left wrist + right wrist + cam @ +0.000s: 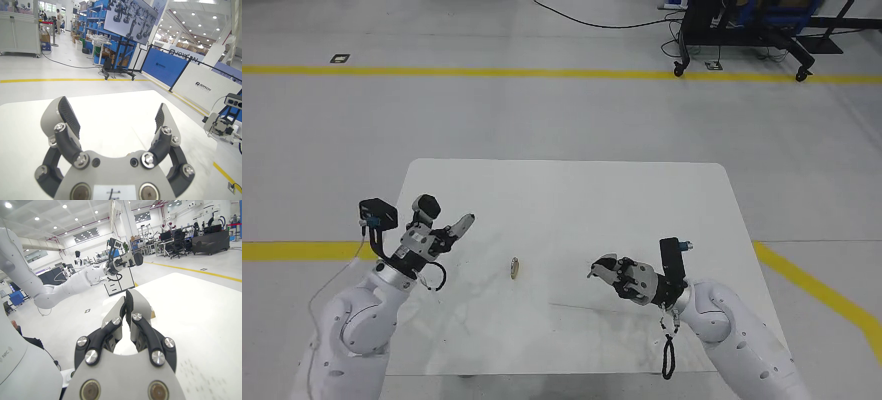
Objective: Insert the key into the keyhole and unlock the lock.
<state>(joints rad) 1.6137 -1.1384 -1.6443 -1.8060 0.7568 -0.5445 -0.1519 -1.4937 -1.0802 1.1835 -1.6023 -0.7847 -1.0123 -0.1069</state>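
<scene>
The white table (642, 200) bears the work. The left arm (362, 315) is over the table's left edge, jaws spread wide with nothing between. The right arm (732, 320) is right of centre, jaws pressed together; whether they pinch a key cannot be told. The small brass lock (514, 266) lies mid-table, between the arms and apart from both.

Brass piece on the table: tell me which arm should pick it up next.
Right, probably. The left claw is open and likely to take whatever the right claw holds, freeing it for the brass piece; the right claw is shut and would need to open first.
</scene>
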